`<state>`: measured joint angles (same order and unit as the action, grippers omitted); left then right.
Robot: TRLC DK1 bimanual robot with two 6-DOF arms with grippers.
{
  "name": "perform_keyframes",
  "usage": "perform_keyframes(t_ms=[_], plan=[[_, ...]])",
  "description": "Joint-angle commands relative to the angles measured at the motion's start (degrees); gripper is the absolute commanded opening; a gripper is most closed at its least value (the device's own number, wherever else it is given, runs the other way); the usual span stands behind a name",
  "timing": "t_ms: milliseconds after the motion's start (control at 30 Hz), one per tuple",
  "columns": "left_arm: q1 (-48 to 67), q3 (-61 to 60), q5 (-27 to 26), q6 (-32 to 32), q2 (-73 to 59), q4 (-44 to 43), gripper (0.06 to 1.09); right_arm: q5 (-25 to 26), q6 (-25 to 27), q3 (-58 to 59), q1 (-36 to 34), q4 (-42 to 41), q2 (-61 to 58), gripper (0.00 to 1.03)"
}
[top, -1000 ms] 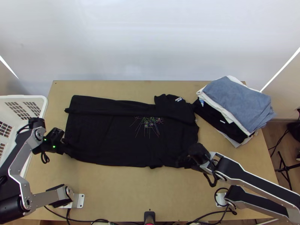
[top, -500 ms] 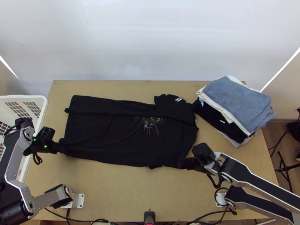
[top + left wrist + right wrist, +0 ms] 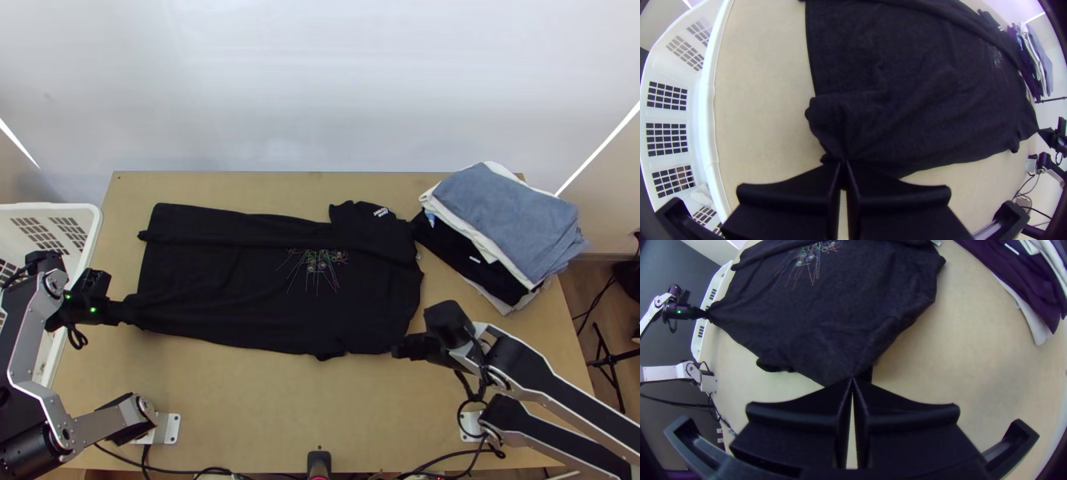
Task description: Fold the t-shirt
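Okay so the left gripper (image 3: 125,312) is clamped on the tee's near hem corner, arm bent outward by the white basket (image 3: 94,228), and the right gripper (image 3: 398,350), angled in from its side, pinches the near shoulder area. Black t-shirt (image 3: 232,292) lies lengthwise between them, far side folded in, clothes pile (image 3: 512,220) beside the collar end.

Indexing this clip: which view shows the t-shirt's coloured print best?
Right wrist view: the coloured print is largest there, rings and lines distinct. The top view shows it smaller; the left wrist view, faintly.
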<state>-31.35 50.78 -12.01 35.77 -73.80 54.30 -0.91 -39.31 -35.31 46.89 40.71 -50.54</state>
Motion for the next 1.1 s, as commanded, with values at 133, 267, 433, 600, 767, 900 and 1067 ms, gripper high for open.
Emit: perform_keyframes(t_ms=[133,267,433,600,767,900,1067], plan=[[-0.46,0.63,-0.03,-0.35,-0.91,-0.51,0.10,0.73,1.87,2.88,-4.18,2.89,3.26,0.03],[-0.37,0.81,-0.03,-0.88,-0.91,-0.16,0.10,3.98,2.13,1.82,-5.32,4.29,0.18,0.03],[1.65,2.13,-1.17,-4.39,0.50,0.10,0.10,4.33,0.90,-2.66,-5.06,5.87,-1.75,0.03],[3.93,5.47,-3.81,-9.31,1.20,0.45,0.10,3.37,0.46,-8.37,-3.74,6.05,-2.28,0.03],[6.04,7.93,-5.22,-12.65,-0.20,-0.08,0.10,3.02,0.02,-11.54,-3.56,4.91,-6.15,0.03],[7.01,9.42,-5.22,-14.85,-2.49,-1.66,0.10,3.19,0.55,-12.59,-3.92,2.45,-8.96,0.03],[7.36,14.08,-5.13,-18.98,-7.76,-3.68,0.10,3.28,2.57,-13.47,-8.84,-2.83,-13.44,0.03]])
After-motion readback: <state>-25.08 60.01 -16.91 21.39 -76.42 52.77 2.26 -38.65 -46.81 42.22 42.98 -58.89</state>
